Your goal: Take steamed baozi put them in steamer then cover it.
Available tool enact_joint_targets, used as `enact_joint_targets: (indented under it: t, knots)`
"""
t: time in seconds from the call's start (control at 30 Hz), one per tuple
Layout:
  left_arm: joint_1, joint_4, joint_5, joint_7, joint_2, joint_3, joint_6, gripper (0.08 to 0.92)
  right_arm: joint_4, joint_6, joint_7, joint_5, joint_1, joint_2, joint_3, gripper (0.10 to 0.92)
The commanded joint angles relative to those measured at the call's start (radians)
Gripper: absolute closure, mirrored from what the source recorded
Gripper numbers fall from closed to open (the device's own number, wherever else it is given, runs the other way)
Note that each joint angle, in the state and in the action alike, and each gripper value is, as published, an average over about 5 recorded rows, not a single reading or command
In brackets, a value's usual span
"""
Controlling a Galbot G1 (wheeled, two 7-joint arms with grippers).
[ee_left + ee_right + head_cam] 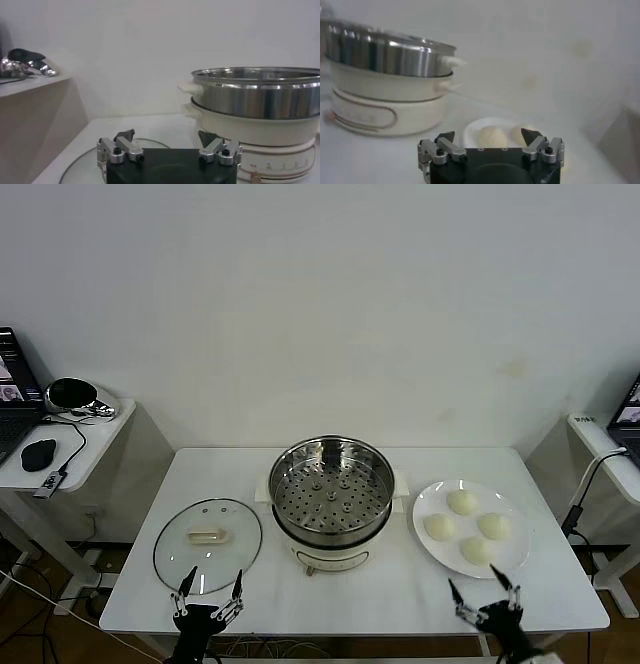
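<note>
No legible text, brand, number or sign appears in any of the three views. The cream base of the steamer (270, 150) carries a row of small marks along its lower front, seen in the left wrist view, but these are too small and blurred to read. The laptop screens (8, 379) at the far edges of the head view show content that cannot be read.

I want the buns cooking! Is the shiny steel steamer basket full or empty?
Empty. The round shiny steel steamer basket shows its bare perforated bottom; four cream-white buns sit on the flat white plate.
</note>
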Motion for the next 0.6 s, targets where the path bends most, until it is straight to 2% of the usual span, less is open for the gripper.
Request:
enact_joint_targets:
  t: [0.03,0.13,0.3,0.47,0.6]
  knots:
    - [0.000,-0.004,0.056,0.005,0.014,-0.001,-0.005,0.177,-0.078,-0.120,-0.263,-0.275,0.255,-0.378,0.051,0.203]
    - [-0.001,-0.005,0.058,0.007,0.013,-0.003,-0.008,0.177,-0.138,-0.135,-0.370,-0.299,0.376,-0.465,-0.014,0.203]
    - [0.001,-0.001,0.070,0.003,0.008,-0.011,-0.009,0.177,-0.288,-0.144,-0.571,-0.309,0.690,-0.549,-0.307,0.203]
    - [0.003,0.004,0.076,0.000,0.008,-0.020,-0.009,0.177,-0.471,-0.115,-0.726,-0.309,1.030,-0.547,-0.650,0.203]
    - [0.001,0.004,0.075,-0.001,0.005,-0.030,-0.009,0.177,-0.593,-0.066,-0.791,-0.299,1.256,-0.505,-0.887,0.203]
